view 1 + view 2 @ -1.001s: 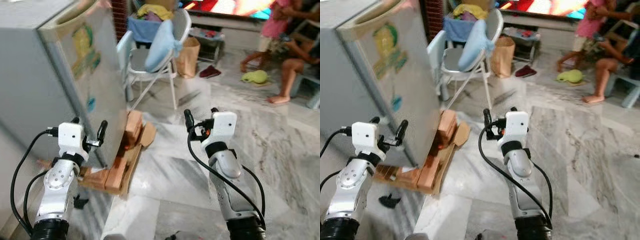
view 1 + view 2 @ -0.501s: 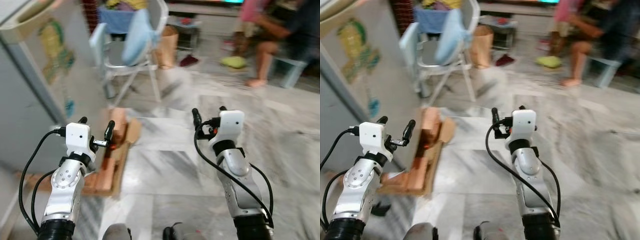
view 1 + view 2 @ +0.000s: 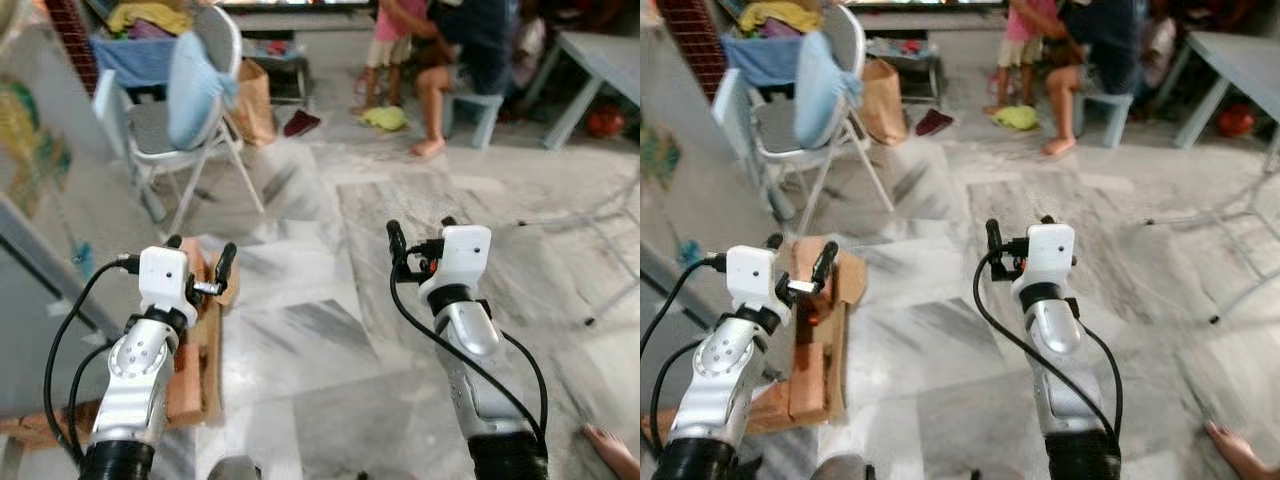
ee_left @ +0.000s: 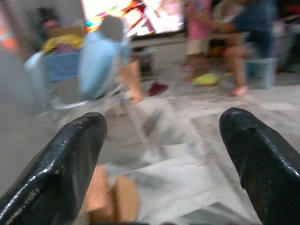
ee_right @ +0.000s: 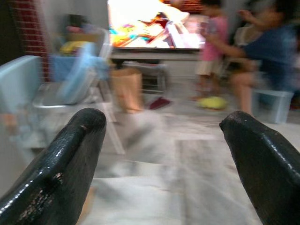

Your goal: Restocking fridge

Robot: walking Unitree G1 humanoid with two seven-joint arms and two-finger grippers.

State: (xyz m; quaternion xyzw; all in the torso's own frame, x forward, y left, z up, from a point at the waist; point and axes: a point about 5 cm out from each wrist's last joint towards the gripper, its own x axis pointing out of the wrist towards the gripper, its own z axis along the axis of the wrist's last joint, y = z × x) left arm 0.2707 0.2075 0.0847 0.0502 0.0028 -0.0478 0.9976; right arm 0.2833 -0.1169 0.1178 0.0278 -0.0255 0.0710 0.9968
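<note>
Marble floor (image 3: 330, 340), grey-white veined. Folding chair (image 3: 185, 110) at upper left, light blue cushion leaning against its back, blue fabric with yellow clothes (image 3: 150, 15) piled behind. Brown paper bag (image 3: 252, 100) just beside the chair. Flattened cardboard (image 3: 200, 350) on the floor at lower left. People sit at top centre near a light blue stool (image 3: 480, 105); yellow-green cloth (image 3: 385, 118) on the floor nearby. Grey table (image 3: 600, 60) at upper right. Bare foot (image 3: 610, 450) at lower right corner.
</note>
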